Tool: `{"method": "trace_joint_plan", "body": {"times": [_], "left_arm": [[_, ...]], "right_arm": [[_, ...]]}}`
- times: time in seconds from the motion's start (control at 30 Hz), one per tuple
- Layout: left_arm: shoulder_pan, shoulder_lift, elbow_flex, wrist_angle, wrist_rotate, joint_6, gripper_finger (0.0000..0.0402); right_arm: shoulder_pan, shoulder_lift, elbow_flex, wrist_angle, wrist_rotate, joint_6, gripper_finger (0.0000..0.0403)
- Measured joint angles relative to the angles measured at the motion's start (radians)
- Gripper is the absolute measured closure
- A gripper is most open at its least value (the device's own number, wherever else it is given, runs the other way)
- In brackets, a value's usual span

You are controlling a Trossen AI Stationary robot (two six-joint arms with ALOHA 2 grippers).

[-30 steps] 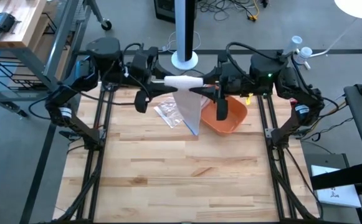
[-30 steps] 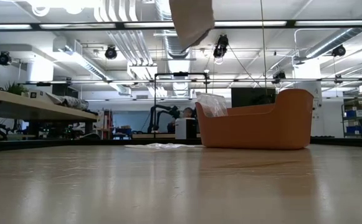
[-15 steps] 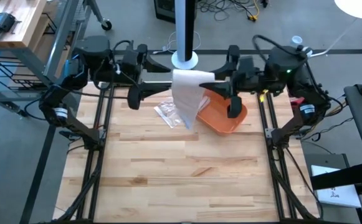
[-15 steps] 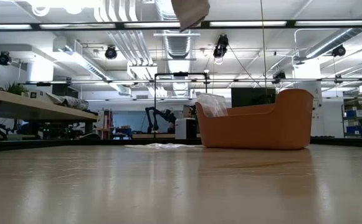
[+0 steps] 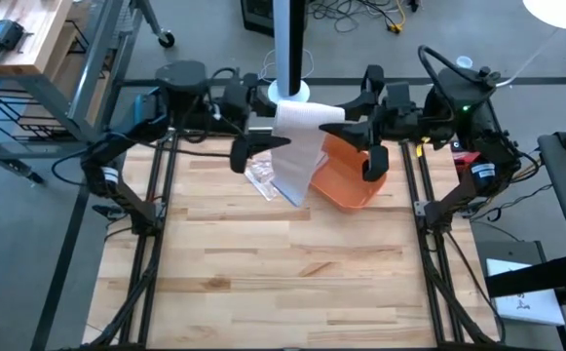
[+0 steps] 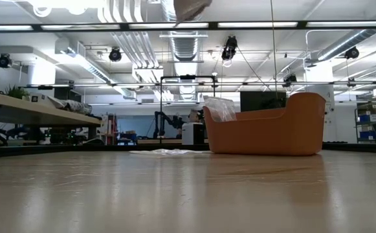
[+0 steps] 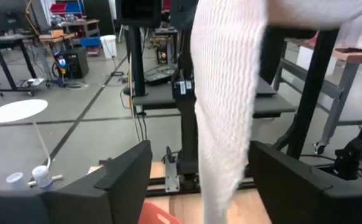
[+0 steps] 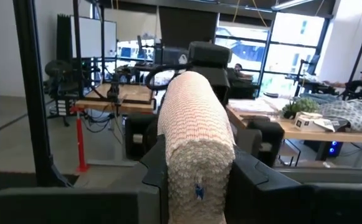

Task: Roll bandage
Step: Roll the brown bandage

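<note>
Bandage [image 5: 300, 146] aloft over far desk [image 5: 292, 263]: roll clamped in right gripper [image 8: 196, 186], tail hanging between spread left gripper [image 7: 196, 180]. Could unravel if grabbed off-centre.

I see both arms raised over the far edge of the bench [image 5: 292, 263]. My right gripper [image 5: 353, 125] holds the rolled end of the white bandage [image 5: 302, 146], whose loose tail hangs down. My left gripper [image 5: 261, 139] sits just beside that tail. Below lie an orange bin [image 5: 351, 180] and a clear plastic wrapper [image 5: 260, 175].
</note>
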Motion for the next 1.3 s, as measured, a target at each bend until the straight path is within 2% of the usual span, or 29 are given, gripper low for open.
{"method": "trace_joint_plan", "body": {"times": [0.1,0.2,0.4,0.43,0.8,1.13,1.3], "left_arm": [[0.0,0.017,0.0,0.0,-0.003,0.0,0.0164],[-0.001,0.03,0.0,-0.013,-0.004,0.005,0.021],[-0.003,0.036,0.0,-0.051,0.001,0.006,0.037],[-0.003,0.036,0.0,-0.059,0.001,0.004,0.0385],[-0.041,0.044,-0.007,-0.078,0.004,0.014,0.0399],[-0.06,0.042,-0.011,-0.076,0.028,0.04,0.04],[-0.061,0.04,-0.011,-0.127,0.028,0.084,0.0374]], "right_arm": [[0.0,0.0,0.0,0.003,0.001,0.0,0.0317],[0.0,0.0,0.0,0.022,0.001,0.0,0.0317],[0.0,-0.009,0.0,0.039,0.001,-0.008,0.0317],[0.0,-0.01,0.0,0.047,0.001,-0.009,0.0317],[0.0,-0.026,0.0,0.145,0.063,-0.036,0.0317],[0.0,-0.027,0.0,0.152,0.114,-0.073,0.0317],[0.0,-0.026,0.0,0.162,0.116,-0.071,0.0317]]}}
